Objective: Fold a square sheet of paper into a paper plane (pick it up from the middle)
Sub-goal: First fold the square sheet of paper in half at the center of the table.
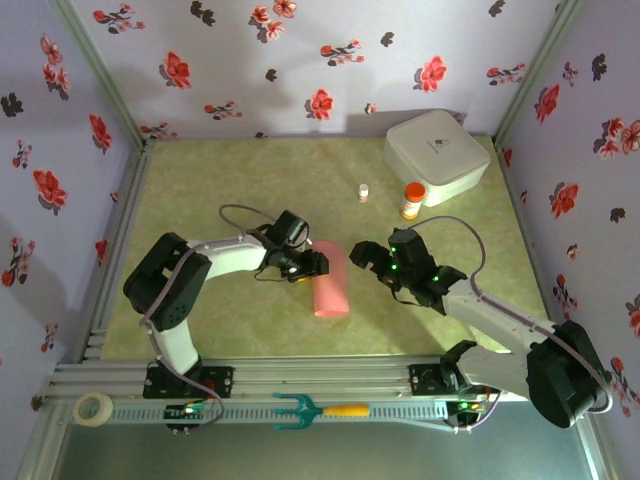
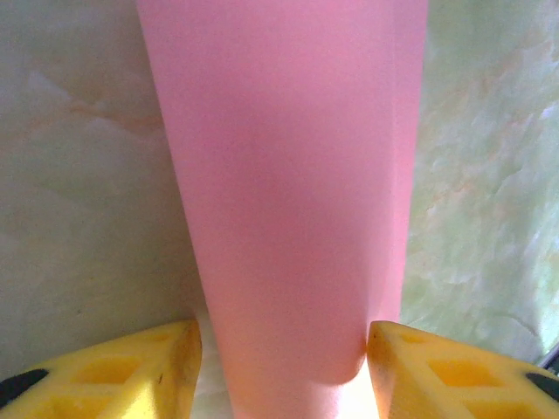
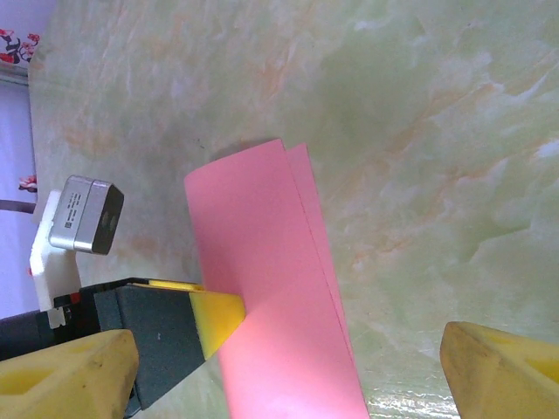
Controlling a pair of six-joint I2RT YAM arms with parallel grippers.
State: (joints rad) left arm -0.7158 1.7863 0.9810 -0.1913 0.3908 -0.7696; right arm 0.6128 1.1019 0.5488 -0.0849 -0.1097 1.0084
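Observation:
The square sheet of paper (image 1: 331, 275) is salmon pink and lies on the green table folded into a long two-layer strip; a paper plane is out of view. My left gripper (image 1: 305, 263) is at the strip's left side, its yellow fingers astride the far half. The jaws stand open: the right finger (image 2: 410, 358) meets the paper's edge and the left one is apart from it. From the right wrist camera, one left fingertip (image 3: 214, 316) touches the strip (image 3: 271, 288). My right gripper (image 1: 366, 262) hovers open over the strip's right side (image 3: 288, 371).
A white rounded box (image 1: 436, 152) stands at the back right, with an orange-capped bottle (image 1: 411, 200) and a small white bottle (image 1: 364, 192) in front of it. A teal fork (image 1: 318, 409) and a tape roll (image 1: 94, 408) lie on the near rail. Floral walls enclose the table.

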